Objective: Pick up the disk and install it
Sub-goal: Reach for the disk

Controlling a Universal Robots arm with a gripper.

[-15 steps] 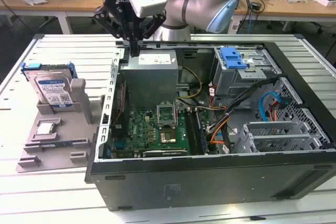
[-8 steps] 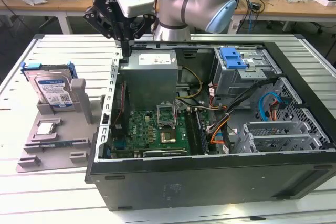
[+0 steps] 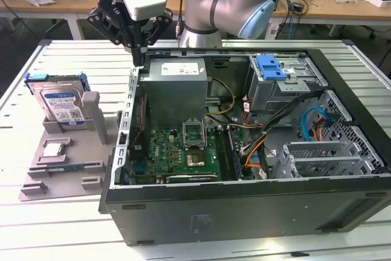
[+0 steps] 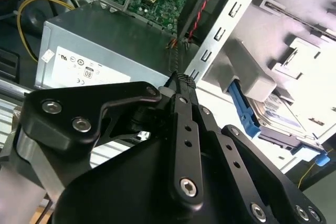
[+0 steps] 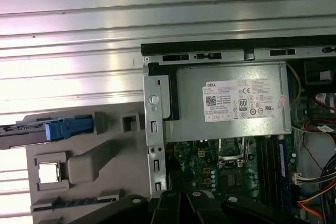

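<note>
The disk (image 3: 61, 103) is a silver drive with a blue-and-white label and a blue carrier frame. It stands tilted on edge in a grey holder (image 3: 91, 117) at the exterior view's left. The first wrist view catches it edge-on (image 5: 58, 129), and the second wrist view has it behind the holder's post (image 4: 281, 113). My gripper (image 3: 139, 59) hangs over the computer case's wall beside the power supply (image 3: 177, 84), to the disk's right in the exterior view and apart from it. Its black fingers (image 4: 182, 85) meet at the tips, shut, with nothing between them.
The open computer case (image 3: 244, 206) lies on a slatted metal table (image 3: 36, 224), with the motherboard (image 3: 183, 151), cables and a drive cage under a blue latch (image 3: 272, 67) inside. A small silver chip (image 3: 54, 150) sits on the grey fixture's base. Desks stand behind.
</note>
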